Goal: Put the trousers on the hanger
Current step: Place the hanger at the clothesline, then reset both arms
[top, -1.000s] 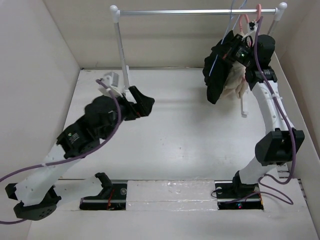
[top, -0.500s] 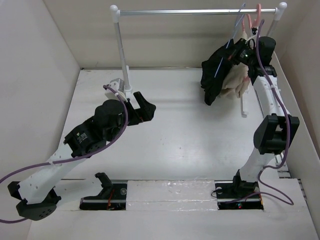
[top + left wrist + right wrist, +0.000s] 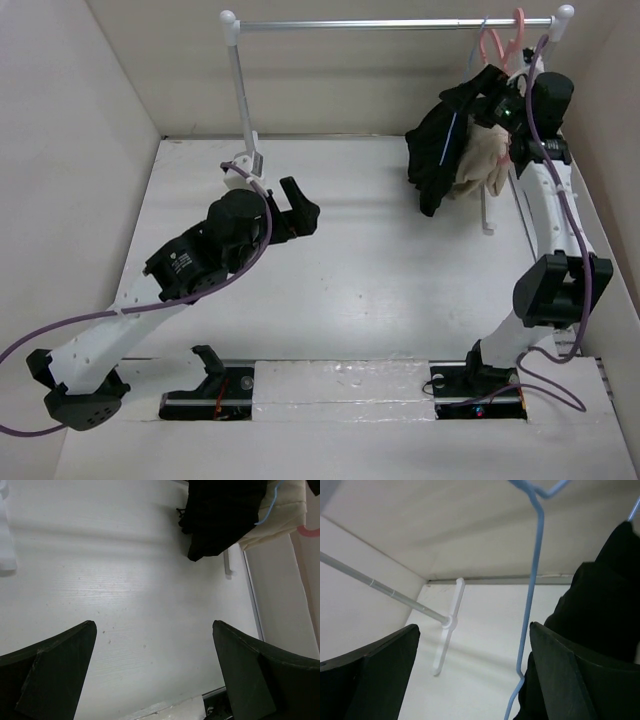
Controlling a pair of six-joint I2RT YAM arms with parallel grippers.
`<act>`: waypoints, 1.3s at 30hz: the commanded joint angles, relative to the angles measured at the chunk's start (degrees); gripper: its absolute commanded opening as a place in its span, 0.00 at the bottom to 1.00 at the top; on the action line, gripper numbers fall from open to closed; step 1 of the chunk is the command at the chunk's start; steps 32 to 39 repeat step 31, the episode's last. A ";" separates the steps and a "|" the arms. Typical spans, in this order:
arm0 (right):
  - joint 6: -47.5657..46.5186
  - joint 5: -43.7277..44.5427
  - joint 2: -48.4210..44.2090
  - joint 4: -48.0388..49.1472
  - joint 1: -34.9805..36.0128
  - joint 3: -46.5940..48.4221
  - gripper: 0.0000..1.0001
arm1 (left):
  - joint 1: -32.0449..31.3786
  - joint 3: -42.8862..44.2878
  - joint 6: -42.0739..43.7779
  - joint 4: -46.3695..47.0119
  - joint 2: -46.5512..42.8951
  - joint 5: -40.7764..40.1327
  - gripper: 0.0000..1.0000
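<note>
We are noting the soft black fabric trousers (image 3: 435, 165) hanging on the thin light-blue wire hanger (image 3: 532, 580) hooked over the white metal rail (image 3: 380, 23), apparently why the right end effector (image 3: 475, 627) and the left end effector (image 3: 154, 623) are both gaping wide, holding nothing.

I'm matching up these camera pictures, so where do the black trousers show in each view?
Top external: the trousers hang at upper right.
Left wrist: trousers at the top edge, right of centre.
Right wrist: trousers fill the right side.
Shared landmark: the light-blue hanger, its thin wire on or beside the trousers in all three views.
</note>
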 commanded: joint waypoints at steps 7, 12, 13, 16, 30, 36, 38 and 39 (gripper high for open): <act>-13.17 18.73 -15.87 -12.64 -1.23 2.25 1.00 | 0.20 7.74 3.88 3.27 3.06 0.20 0.99; -17.83 24.56 -23.43 -14.68 -0.70 -7.24 1.00 | 0.20 12.22 6.78 3.44 5.00 0.90 0.99; -18.70 24.04 -25.01 -14.59 -0.70 -8.29 1.00 | 0.20 12.75 7.22 3.18 5.17 0.47 0.99; -22.83 23.95 -33.36 -16.60 2.36 -13.30 1.00 | 0.20 13.73 7.58 2.39 4.48 -2.77 0.99; -27.32 25.97 -75.91 -36.29 11.34 -51.55 1.00 | 0.20 -18.00 -2.35 5.45 -9.24 4.50 0.99; -27.67 25.36 -75.14 -35.43 11.34 -50.76 1.00 | 0.20 -17.13 -1.92 7.90 -8.89 4.68 0.99; -27.67 25.36 -75.14 -35.43 11.34 -50.76 1.00 | 0.20 -17.13 -1.92 7.90 -8.89 4.68 0.99; -27.67 25.36 -75.14 -35.43 11.34 -50.76 1.00 | 0.20 -17.13 -1.92 7.90 -8.89 4.68 0.99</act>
